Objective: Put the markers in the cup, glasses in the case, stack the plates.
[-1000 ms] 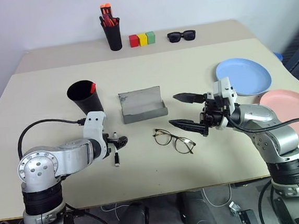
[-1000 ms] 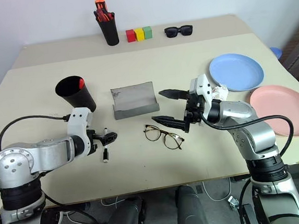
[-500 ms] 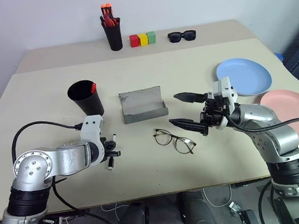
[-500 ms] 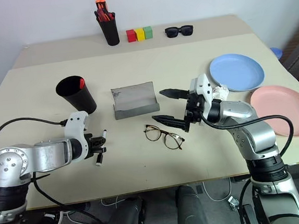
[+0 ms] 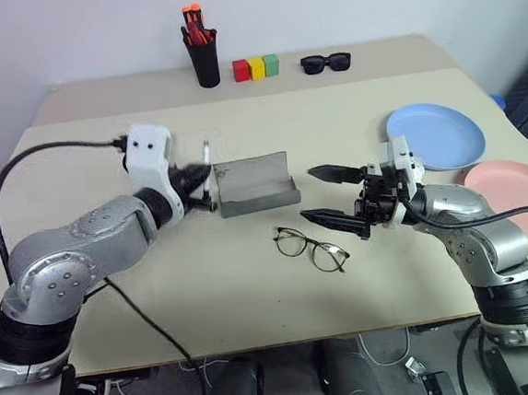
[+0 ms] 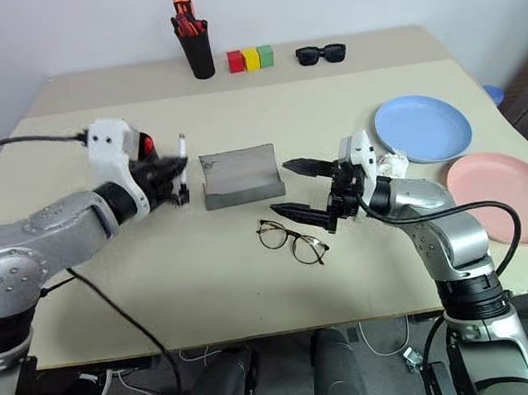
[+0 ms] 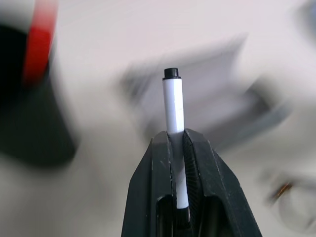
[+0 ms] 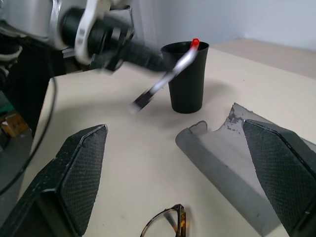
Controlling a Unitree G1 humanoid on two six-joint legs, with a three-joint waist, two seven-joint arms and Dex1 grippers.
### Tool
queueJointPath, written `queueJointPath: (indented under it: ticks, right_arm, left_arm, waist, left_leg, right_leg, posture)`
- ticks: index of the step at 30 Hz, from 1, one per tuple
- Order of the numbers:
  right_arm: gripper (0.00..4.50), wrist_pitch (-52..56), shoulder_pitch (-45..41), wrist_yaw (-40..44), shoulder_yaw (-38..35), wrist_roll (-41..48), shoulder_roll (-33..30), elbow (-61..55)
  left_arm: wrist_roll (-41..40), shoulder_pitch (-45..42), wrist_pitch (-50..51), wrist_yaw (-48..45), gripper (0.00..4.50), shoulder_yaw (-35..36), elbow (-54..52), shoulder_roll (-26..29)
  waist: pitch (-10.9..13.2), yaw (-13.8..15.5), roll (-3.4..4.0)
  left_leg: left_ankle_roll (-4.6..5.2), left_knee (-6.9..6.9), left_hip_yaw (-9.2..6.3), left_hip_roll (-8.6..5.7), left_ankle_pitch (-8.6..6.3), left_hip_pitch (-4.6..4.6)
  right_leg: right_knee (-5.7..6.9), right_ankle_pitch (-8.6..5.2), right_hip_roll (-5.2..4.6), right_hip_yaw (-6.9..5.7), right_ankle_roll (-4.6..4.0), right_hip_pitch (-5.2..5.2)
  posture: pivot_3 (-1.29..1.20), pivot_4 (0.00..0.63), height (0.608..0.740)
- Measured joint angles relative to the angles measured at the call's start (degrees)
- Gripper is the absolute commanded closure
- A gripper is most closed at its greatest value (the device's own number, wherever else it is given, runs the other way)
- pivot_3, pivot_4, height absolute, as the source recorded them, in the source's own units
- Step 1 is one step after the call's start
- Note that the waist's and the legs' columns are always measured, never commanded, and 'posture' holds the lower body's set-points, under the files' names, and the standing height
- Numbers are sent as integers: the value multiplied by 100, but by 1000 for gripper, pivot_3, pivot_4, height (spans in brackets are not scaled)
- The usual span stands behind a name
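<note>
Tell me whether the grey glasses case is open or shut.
Open. The grey case lies with its lid raised behind the tray, its inside showing; the glasses lie on the table in front of it.

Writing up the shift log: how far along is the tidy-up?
Done: the red marker stands in the cup. In hand: the left gripper grips the white marker. Left: glasses lie outside the open case; blue plate and pink plate unstacked.

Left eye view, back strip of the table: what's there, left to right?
Tall black pen holder with orange-capped pens → red block → yellow block → green block → black sunglasses with dark lenses.
</note>
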Motion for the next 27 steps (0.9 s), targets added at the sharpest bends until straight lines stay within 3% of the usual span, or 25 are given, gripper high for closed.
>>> queueJointPath:
  ticks: [8, 17, 25, 27]
  right_arm:
    - [0, -4, -4, -18, -39, 9, 3, 3]
    - [0, -5, -5, -32, -41, 2, 3, 0]
    - [0, -4, -5, -75, -42, -21, 2, -2]
    - [0, -5, -4, -79, -43, -24, 0, -2]
  left_arm:
    - [2622, -366, -2056, -1206, 4468, 441, 774, -348]
    - [3440, 239, -3297, -2129, 4468, 1090, 1891, -1358]
    - [3999, 311, -3667, -2560, 4468, 1115, 2366, -1673]
    - [4151, 445, -3706, -2585, 3695, 1123, 2369, -1743]
  waist:
    - [0, -7, 0]
    - [0, 30, -1]
    - [0, 3, -1]
    - [0, 2, -1]
  left_leg:
    - [10, -1, 11, 12, -4, -17]
    - [16, 6, 5, 11, -7, -32]
    - [17, 8, 8, 11, -8, -32]
    - [17, 8, 8, 11, -8, -32]
  right_leg:
    - [-62, 36, 16, 4, 5, 2]
    - [-70, 45, 15, 2, 20, -1]
    - [-67, 47, 15, 2, 22, -4]
    - [-68, 47, 15, 3, 22, -5]
  posture:
    - [0, 150, 740]
    - [0, 150, 740]
    - [0, 150, 740]
    - [0, 150, 740]
